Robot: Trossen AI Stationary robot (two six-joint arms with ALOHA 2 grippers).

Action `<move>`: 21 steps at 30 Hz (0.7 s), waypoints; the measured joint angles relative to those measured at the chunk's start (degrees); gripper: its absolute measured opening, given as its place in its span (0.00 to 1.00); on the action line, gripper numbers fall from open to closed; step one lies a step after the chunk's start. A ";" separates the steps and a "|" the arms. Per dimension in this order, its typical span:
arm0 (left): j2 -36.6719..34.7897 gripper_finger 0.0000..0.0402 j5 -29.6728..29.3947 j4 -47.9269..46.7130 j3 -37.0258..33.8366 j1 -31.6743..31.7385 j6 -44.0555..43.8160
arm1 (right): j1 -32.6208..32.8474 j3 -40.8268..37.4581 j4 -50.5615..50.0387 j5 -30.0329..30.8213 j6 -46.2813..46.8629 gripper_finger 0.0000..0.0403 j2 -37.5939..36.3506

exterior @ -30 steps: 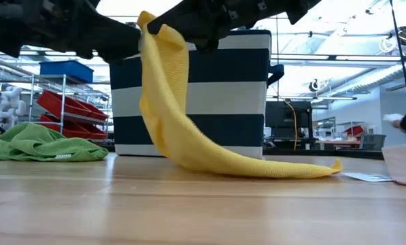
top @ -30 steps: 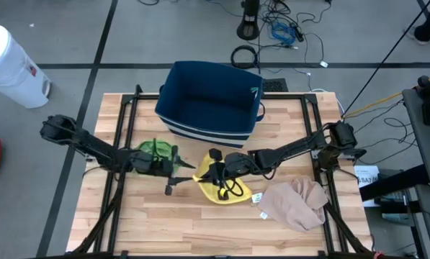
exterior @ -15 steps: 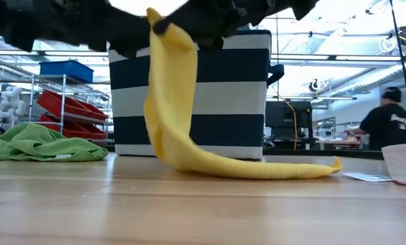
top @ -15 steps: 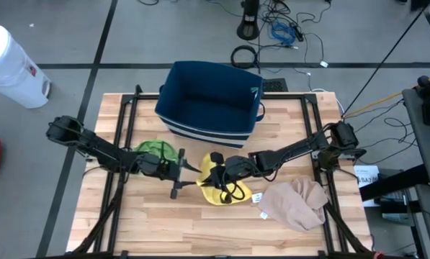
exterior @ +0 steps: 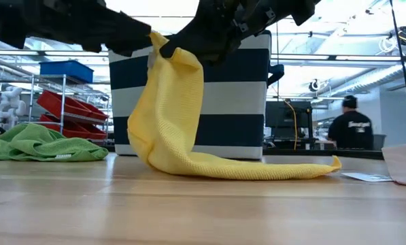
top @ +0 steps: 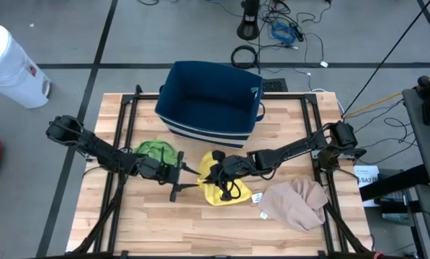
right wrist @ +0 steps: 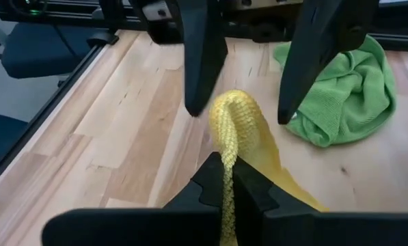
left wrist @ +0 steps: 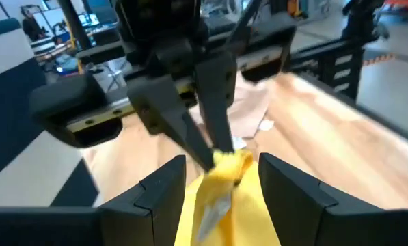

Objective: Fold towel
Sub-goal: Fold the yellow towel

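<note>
1. Right hand (top: 213, 170) is clenched on a corner of the yellow towel (top: 224, 188), lifting it off the bench (top: 272, 230); in its own wrist view the dark fingers (right wrist: 221, 179) pinch the cloth between them.
2. Left hand (top: 186, 173) faces it at the same raised corner, its two fingers (left wrist: 164, 183) partly open with the yellow cloth between them, not gripping.
3. Three cloths lie on the bench: the yellow towel near the middle, a green cloth (top: 157, 150) just beside the left arm, and a beige cloth (top: 297, 203) toward the right front.
4. One dark blue bin (top: 211, 97) stands at the far side of the bench; from table height it shows broad navy and white stripes (exterior: 230, 95).
5. From table height the yellow towel (exterior: 168, 122) hangs from the raised corner in a loose drape, then trails flat along the wood to a pointed end on the right.
6. Its weave looks fine and ribbed; the green cloth (exterior: 36, 144) is crumpled and fuzzy.
7. One white cylindrical container (top: 9, 65) stands on the floor off the bench's left far corner.
8. One person (exterior: 349, 129) in a dark shirt stands in the room behind.
</note>
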 joint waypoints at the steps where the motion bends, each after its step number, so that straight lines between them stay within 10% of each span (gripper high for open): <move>1: 0.00 0.48 -0.28 -0.37 0.00 -0.12 0.78 | 0.06 0.00 0.00 -0.04 0.01 0.01 0.00; 21: 0.00 0.34 -0.46 -0.70 0.37 -0.19 8.36 | 0.20 0.00 2.03 -0.69 0.68 0.02 -0.04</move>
